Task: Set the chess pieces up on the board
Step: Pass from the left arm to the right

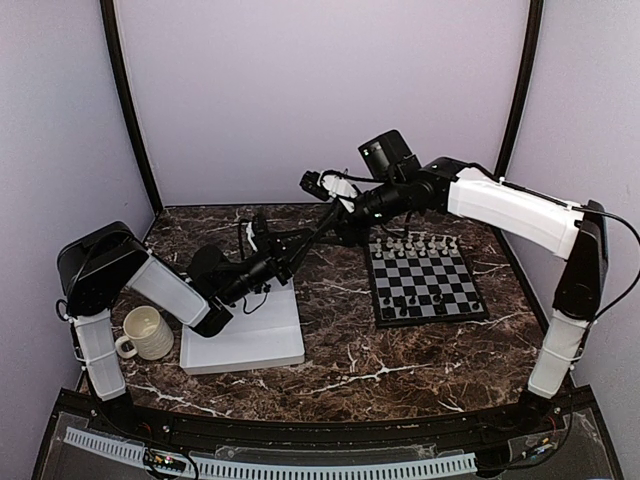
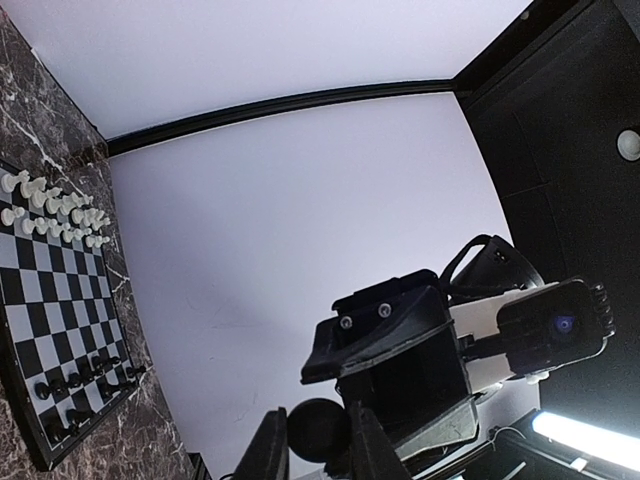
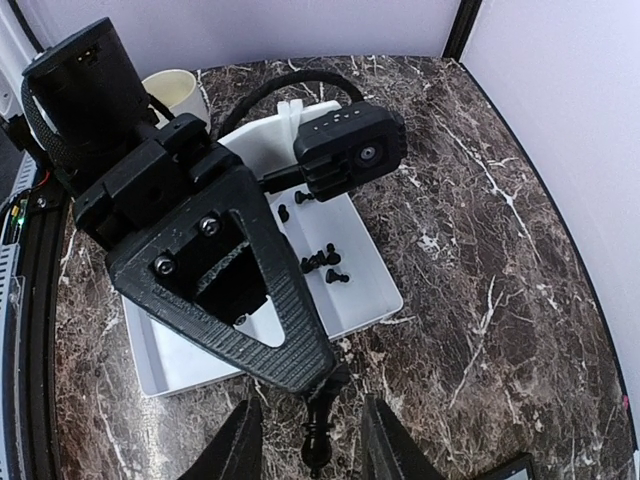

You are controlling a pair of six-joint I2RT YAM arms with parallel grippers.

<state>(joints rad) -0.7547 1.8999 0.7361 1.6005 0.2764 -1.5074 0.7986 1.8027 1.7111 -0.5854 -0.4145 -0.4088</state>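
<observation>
The left tool (image 2: 318, 455) pinches a black chess piece (image 3: 318, 428) out above the bench (image 1: 340, 350). The right tool (image 3: 312, 450) straddles it, spread and not touching, likely to ferry it to the board (image 1: 432, 285) near the right edge.

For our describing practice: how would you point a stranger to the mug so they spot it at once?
Find the dark marble table, then the white tray on its left side. Just left of that tray, near the left arm's base, stands the mug: cream, round, with a handle, the only cup in view.
</observation>
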